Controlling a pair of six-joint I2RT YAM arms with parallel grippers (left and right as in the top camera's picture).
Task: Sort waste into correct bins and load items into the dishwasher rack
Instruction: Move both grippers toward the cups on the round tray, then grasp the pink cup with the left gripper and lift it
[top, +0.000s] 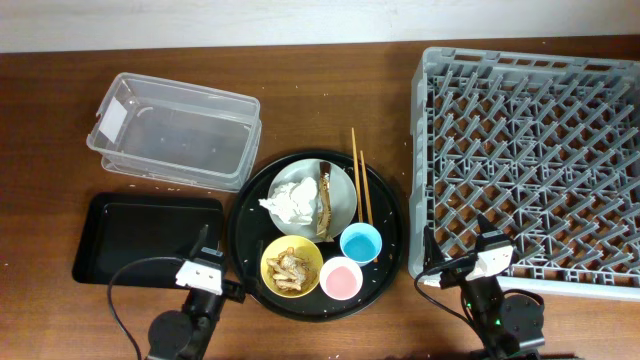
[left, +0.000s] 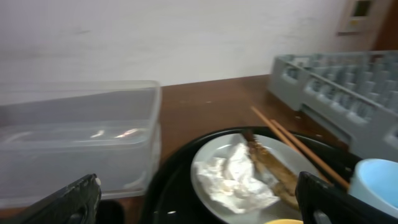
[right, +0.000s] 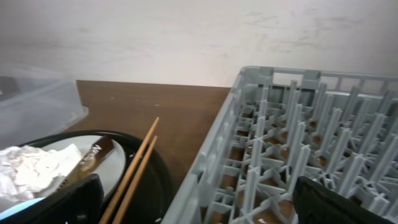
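A grey-green plate (top: 342, 196) on the round black tray (top: 250, 205) holds a crumpled white tissue (top: 294, 200) and a brown-gold wrapper (top: 326, 198). Wooden chopsticks (top: 361, 175) lie along the plate's right edge. A yellow bowl (top: 270, 262) holds brownish food scraps (top: 292, 267). A blue cup (top: 360, 242) and a pink cup (top: 341, 278) stand beside it. The clear tub (top: 175, 130) and the black rectangular tray (top: 147, 236) lie at left; the grey rack (top: 530, 150) lies at right. My left gripper (top: 205, 262) is open and empty at the round tray's near left edge. My right gripper (top: 487, 252) is open and empty at the rack's near left corner.
The left wrist view shows the tub (left: 74, 137), the tissue (left: 233, 177), the chopsticks (left: 292, 143) and the rack (left: 342, 87). The right wrist view shows the chopsticks (right: 134, 171) and the rack (right: 298, 143). Rice grains dot the table.
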